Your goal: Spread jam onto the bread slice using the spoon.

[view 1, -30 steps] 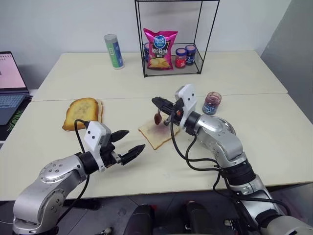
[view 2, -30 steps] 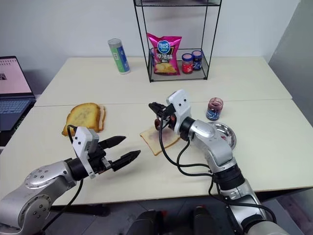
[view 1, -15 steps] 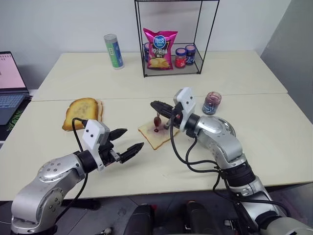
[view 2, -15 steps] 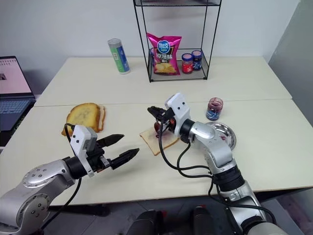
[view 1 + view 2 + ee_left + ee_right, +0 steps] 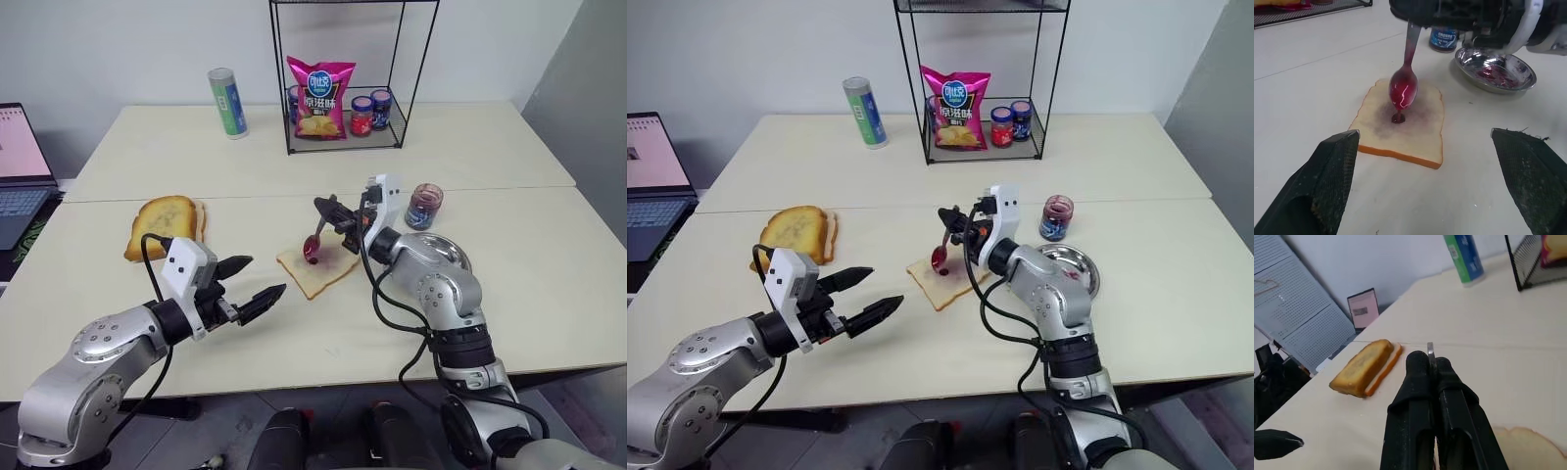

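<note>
With our right claw (image 5: 327, 210) clamped on the spoon (image 5: 1404, 83), we should drag its bowl gently outward, spreading jam (image 5: 1397, 118) across the bread slice (image 5: 1420, 139).

On my feed, a black wire rack (image 5: 353, 73) stands at the back of the pale table (image 5: 147, 147). Inside it I see a pink chip bag (image 5: 319, 98) with a red jar (image 5: 361, 115) and a blue-capped jar (image 5: 381, 109) beside it. A green-and-blue canister (image 5: 227, 103) stands left of the rack. Two toasted slices (image 5: 165, 225) lie stacked near the left edge. A steel dish (image 5: 1070, 269) sits to the right, and a laptop (image 5: 20, 171) is open at far left.
</note>
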